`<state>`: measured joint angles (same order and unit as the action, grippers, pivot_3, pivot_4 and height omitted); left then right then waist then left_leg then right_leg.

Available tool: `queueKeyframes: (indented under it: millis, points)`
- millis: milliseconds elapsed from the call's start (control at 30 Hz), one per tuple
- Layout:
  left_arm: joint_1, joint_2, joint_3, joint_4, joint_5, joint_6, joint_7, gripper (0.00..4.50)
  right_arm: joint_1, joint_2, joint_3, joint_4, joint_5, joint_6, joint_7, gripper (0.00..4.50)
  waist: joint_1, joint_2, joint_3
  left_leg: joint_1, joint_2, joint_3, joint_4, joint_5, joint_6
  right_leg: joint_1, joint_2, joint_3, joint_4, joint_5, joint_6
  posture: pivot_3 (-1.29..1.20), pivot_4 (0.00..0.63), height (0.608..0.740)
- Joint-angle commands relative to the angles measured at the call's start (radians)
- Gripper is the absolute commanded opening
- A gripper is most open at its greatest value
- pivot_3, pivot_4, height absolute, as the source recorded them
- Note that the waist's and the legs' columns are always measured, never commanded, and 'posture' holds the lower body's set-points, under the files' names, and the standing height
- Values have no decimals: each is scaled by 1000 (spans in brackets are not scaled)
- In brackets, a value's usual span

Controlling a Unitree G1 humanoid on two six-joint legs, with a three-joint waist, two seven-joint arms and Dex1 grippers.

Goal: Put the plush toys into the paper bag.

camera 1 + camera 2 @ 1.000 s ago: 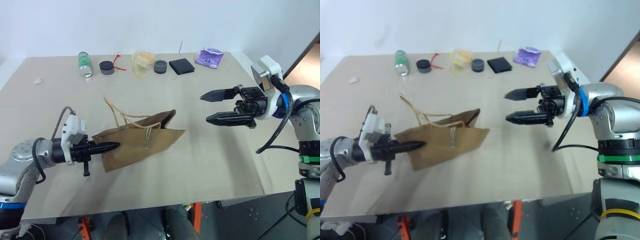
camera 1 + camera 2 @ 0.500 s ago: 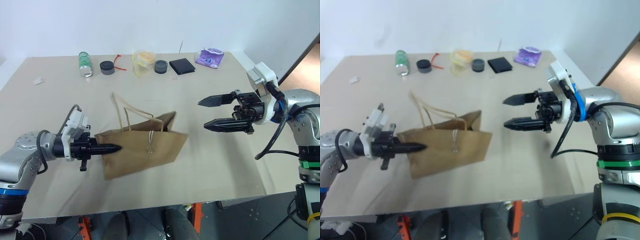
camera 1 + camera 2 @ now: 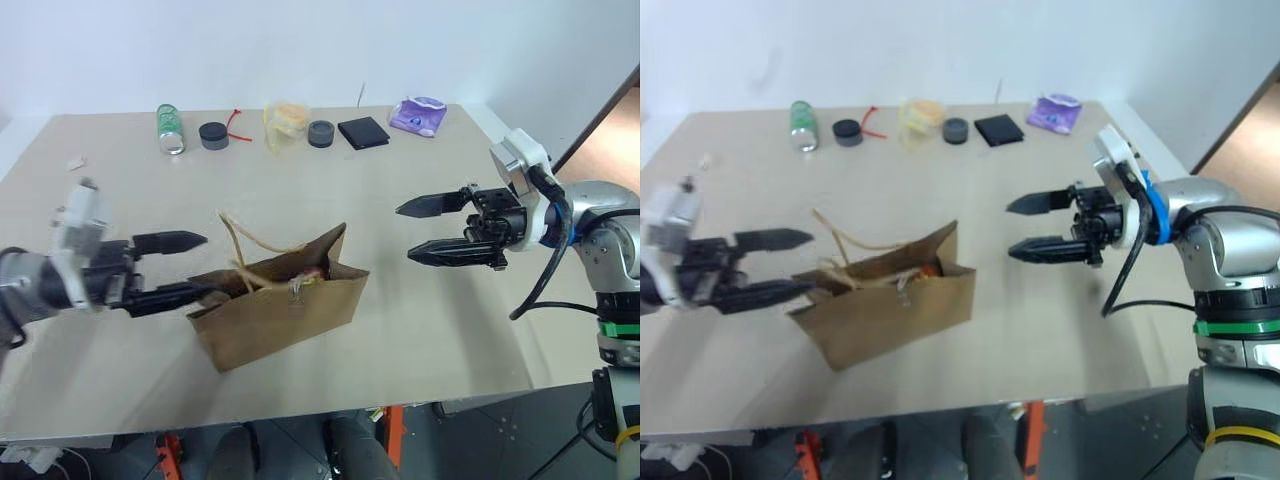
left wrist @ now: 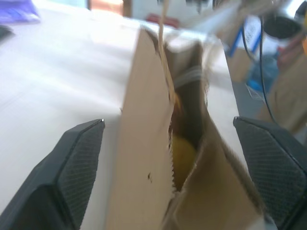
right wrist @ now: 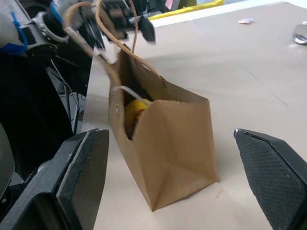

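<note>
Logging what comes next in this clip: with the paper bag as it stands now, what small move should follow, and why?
Probably draw the left gripper back, clear of the paper bag. Its fingers are spread, one by the bag's rim and handles. The bag stands upright unheld, with something yellow inside. The right gripper is open, off to the side.

A lab or test room: a bare beige counter (image 3: 450, 320) on orange legs (image 3: 392, 430) against a plain white wall (image 3: 300, 50).
</note>
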<state>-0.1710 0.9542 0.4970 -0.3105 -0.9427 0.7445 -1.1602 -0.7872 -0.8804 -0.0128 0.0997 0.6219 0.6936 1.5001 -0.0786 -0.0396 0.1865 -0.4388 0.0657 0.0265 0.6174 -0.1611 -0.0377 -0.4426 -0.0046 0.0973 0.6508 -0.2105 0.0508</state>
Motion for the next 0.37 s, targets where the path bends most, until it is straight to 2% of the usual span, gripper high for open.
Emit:
queueKeyframes:
  millis: [33, 167, 367]
  points:
    - [77, 34, 134, 82, 87, -37, 51, 4449, 11, -31, -41, 52, -25, -35, -9, 4500, 0, 0, 0, 0, 0, 0, 0, 0, 0, 0, 0, 0, 0, 0, 0, 0, 150, 740]
    - [140, 62, 109, 231, 325, -214, 121, 4449, 31, -49, -20, 160, -103, -101, -28, 4500, 0, 0, 0, 2, 0, 0, 1, 0, 0, 0, 0, 0, 0, 0, -1, 0, 150, 740]
    - [171, 50, 100, 277, 370, -277, 75, 4449, 54, -48, -25, 260, -165, -169, -34, 4500, 1, 0, 0, 0, -1, 2, 1, -1, -1, -1, -3, 0, 0, 0, -1, 0, 150, 740]
